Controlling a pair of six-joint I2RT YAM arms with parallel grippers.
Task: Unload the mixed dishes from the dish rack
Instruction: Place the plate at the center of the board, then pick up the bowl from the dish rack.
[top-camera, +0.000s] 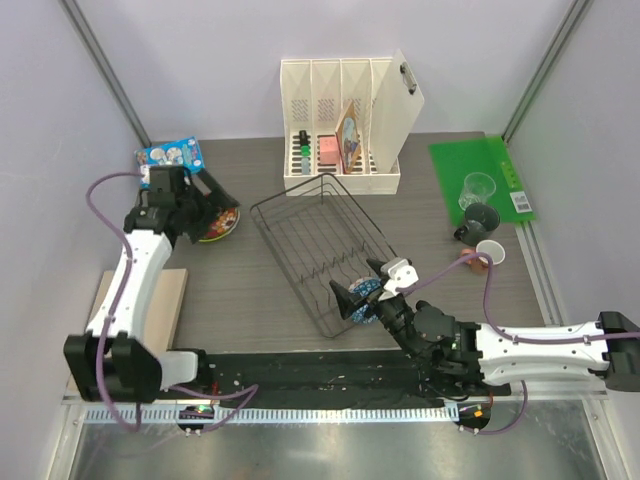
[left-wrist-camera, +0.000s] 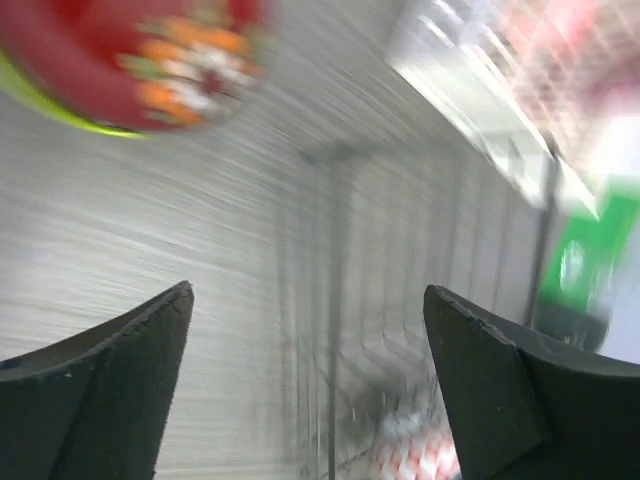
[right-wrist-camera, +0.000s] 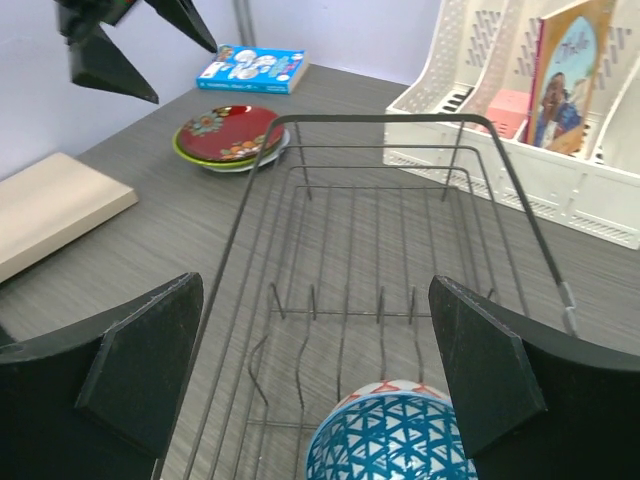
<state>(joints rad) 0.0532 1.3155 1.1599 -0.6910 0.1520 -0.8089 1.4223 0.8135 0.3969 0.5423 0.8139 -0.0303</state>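
We see a cream file holder (top-camera: 345, 120) at the tabletop's (top-camera: 240, 290) far edge, with a pink box (top-camera: 326, 152) and a book (top-camera: 350, 140) in its slots. A blue packet (top-camera: 172, 154) lies far left, a green mat (top-camera: 455, 160) far right, and a pale wooden board (top-camera: 170, 300) near left.

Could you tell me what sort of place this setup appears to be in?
Probably a robot lab test cell with household props, not a home: plain panel walls box in the table, robot arms are bolted at its edge, and a dish rack sits beside a file holder.
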